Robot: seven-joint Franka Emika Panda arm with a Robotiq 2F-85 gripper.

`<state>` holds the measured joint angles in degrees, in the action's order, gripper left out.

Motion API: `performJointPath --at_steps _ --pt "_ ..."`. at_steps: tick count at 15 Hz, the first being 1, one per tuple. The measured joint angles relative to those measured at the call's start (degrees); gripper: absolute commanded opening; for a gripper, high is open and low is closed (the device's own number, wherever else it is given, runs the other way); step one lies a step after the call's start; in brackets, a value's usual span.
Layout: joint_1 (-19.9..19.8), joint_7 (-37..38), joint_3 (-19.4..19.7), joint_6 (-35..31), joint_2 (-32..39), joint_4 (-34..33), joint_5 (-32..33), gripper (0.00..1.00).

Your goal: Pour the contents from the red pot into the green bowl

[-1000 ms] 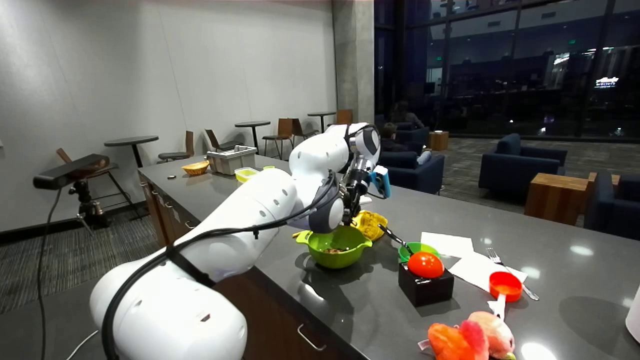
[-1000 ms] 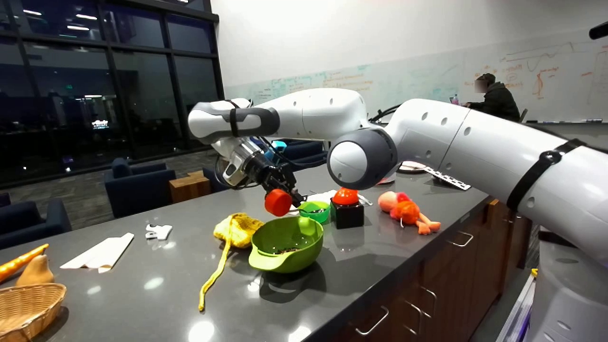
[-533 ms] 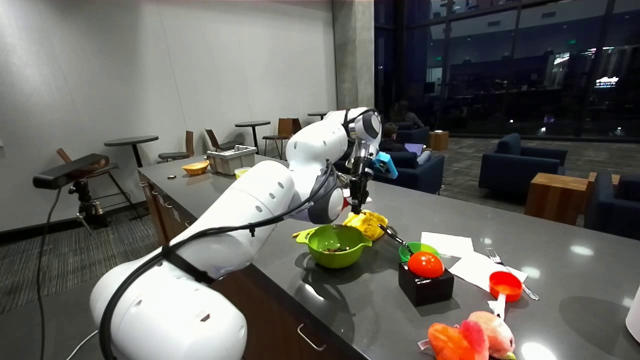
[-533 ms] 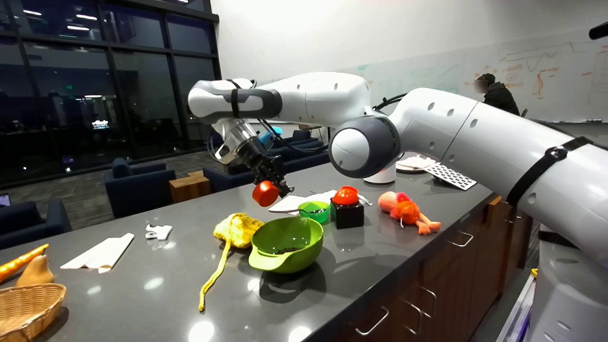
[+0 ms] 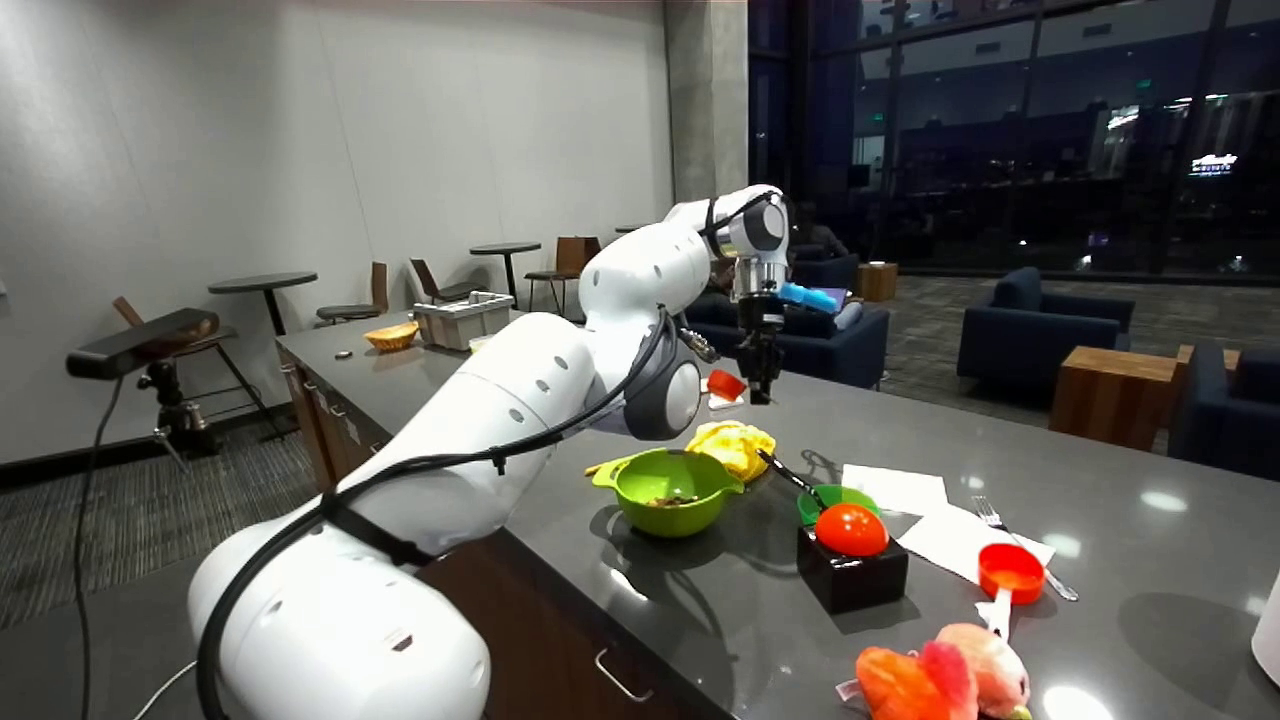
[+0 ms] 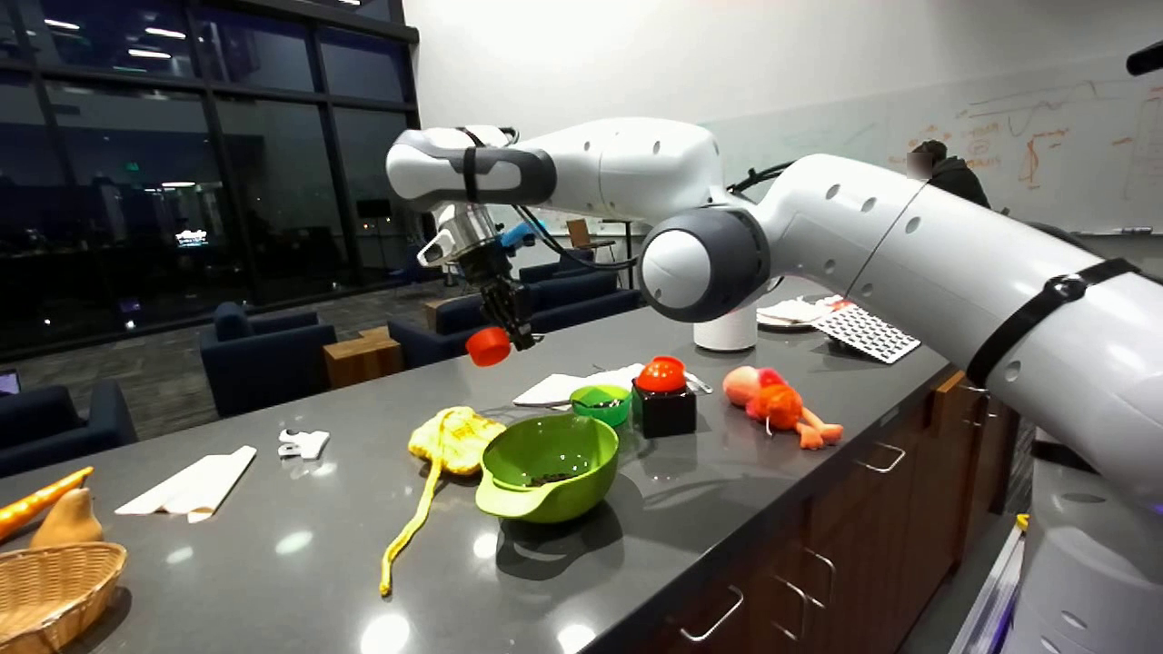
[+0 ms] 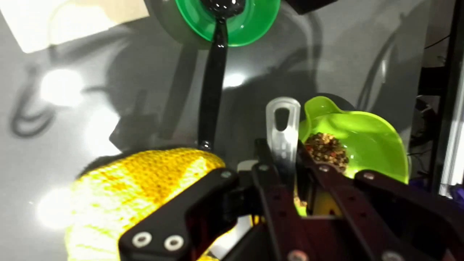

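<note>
Only exterior views show the red pot's body (image 6: 489,347).

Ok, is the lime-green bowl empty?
No, the wrist view shows a heap of mostly brown bits inside the lime-green bowl.

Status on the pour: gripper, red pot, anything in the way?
Gripper shut on handle of red pot, aloft, seemingly not over green bowl. Speckled bits in bowl; pot's contents unclear. Yellow knitted piece beside bowl, low, probably not blocking.

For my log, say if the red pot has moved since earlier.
Yes: in an exterior view, the red pot moved up and picture-left, away from the unmoved green bowl.
</note>
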<state>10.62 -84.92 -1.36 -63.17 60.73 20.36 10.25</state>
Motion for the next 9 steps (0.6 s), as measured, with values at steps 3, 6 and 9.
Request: performJointPath --at_steps 3,6,9 --pt "-1.6 4.0 1.6 -6.9 0.0 0.4 0.2 0.04" --pt "-2.7 8.2 3.7 -12.2 0.4 1.0 1.3 0.04" --pt "-3.3 13.2 5.8 -16.2 1.9 1.1 3.5 0.04"
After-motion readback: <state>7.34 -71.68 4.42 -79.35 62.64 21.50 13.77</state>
